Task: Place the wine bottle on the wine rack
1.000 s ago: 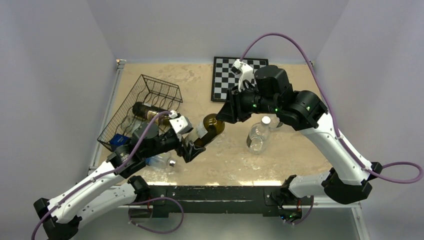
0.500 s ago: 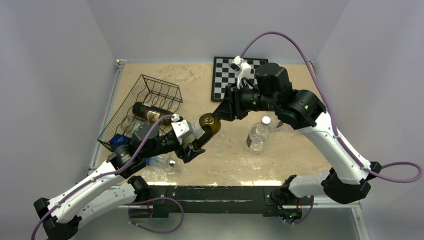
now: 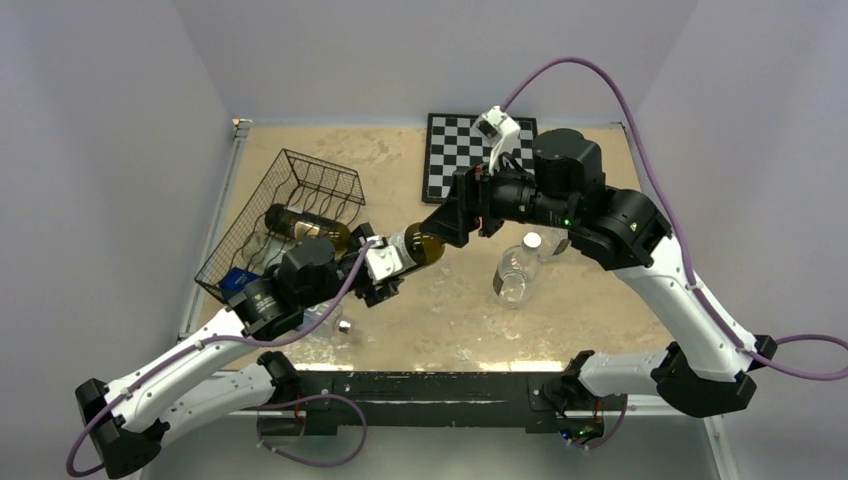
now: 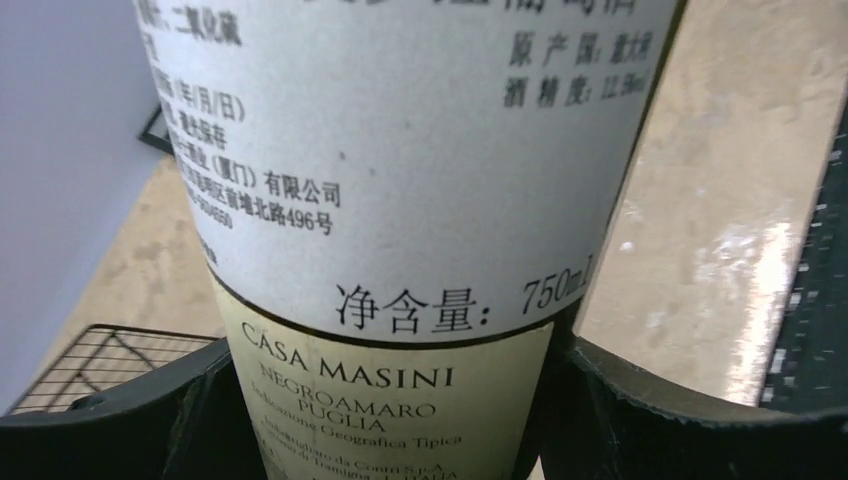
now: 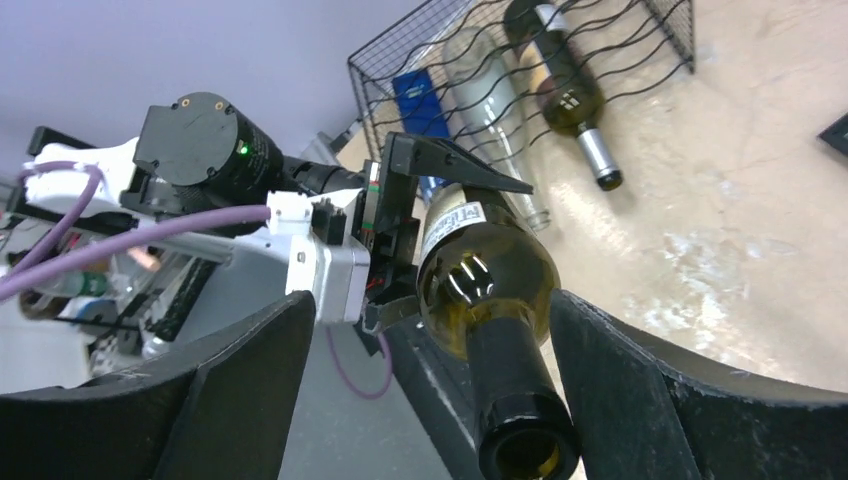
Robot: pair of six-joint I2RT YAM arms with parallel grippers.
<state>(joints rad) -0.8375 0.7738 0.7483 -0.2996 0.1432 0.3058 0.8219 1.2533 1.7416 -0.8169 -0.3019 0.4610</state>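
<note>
Wine bottle tilted, neck pointing between spread right fingers, left fingers clamping body

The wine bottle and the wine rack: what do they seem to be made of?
The wine bottle looks like glossy dark olive glass: highlights shine on its shoulder. Its label seems matte printed paper. The wine rack appears to be thin black wire, probably coated metal.
</note>
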